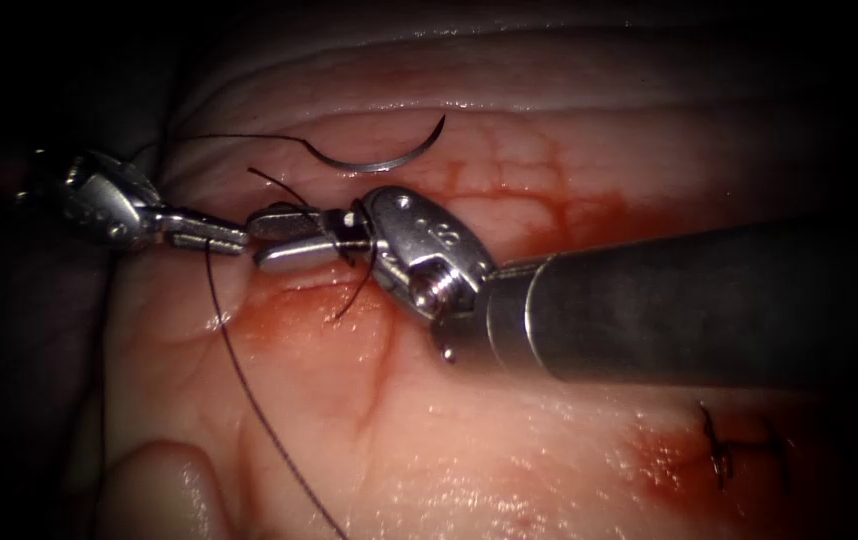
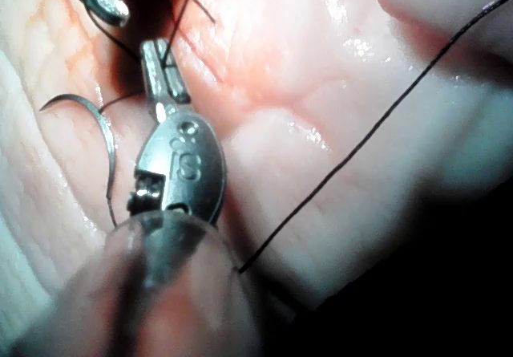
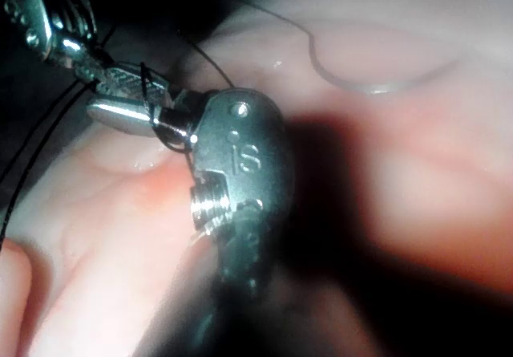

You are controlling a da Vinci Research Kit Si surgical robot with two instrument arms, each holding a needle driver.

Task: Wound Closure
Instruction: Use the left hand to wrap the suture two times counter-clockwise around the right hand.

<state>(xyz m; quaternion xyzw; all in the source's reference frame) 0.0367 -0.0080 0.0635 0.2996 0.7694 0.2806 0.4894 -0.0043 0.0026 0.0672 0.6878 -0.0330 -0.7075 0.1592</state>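
Lying free on tissue (image 1: 569, 130): needle (image 1: 379, 163)

Bare tissue (image 1: 509, 460) lies unobstructed below the right tool (image 1: 284, 238) and its shaft, up to the finished stitch (image 1: 739, 445) at lower right. The two tools meet tip to tip over the cut (image 1: 299, 290), the left tool (image 1: 211, 236) closed on the thread (image 1: 249, 400) and the right tool's parted jaws wrapped by thread loops, so nothing passes between them. Above them the free needle (image 1: 379, 160) lies on the tissue, and the thread crosses the lower-left tissue.
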